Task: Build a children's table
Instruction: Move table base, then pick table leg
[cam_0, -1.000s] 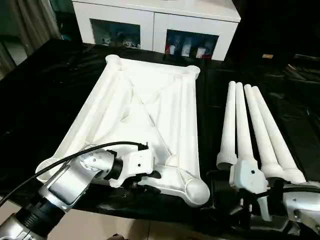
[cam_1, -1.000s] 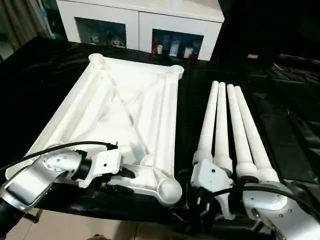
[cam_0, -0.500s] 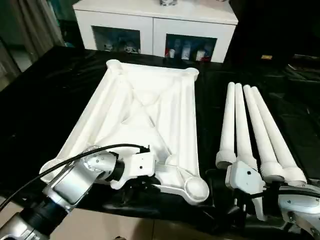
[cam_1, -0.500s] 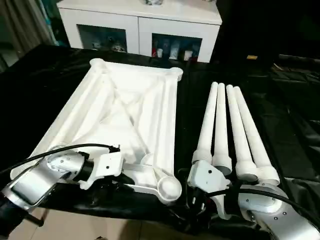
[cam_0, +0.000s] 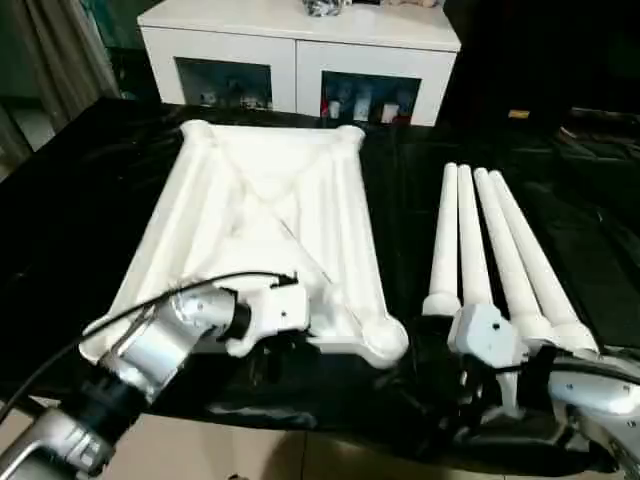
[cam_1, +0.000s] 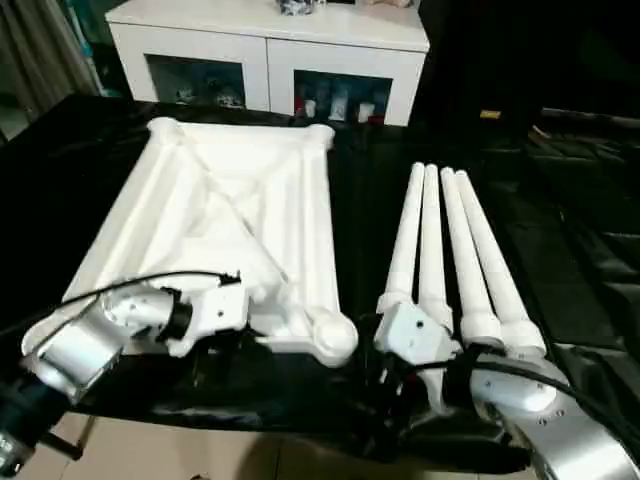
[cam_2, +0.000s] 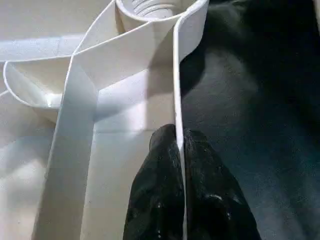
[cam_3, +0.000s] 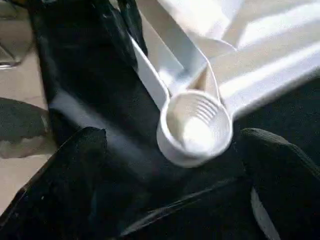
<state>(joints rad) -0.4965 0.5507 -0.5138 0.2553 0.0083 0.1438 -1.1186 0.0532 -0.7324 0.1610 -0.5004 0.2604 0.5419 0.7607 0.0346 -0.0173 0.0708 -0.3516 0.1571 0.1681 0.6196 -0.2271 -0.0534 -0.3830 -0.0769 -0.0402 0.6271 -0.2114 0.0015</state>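
My left hand (cam_2: 177, 150) pinches the near rim of the upturned table top (cam_0: 270, 215) at the tabletop's (cam_0: 80, 170) front edge; my right hand (cam_3: 175, 160) hangs spread around its corner socket (cam_3: 196, 127), beside four legs (cam_0: 490, 250). I'd hold firm, then grasp one leg.

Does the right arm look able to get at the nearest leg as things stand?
Probably yes: the open right claw hangs just before the legs' near ends, nothing lying between; the left claw pinches the tabletop's rim.

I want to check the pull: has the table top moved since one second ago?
Yes, slightly. The far end of the table top has swung to the robot's left, farther from the legs.
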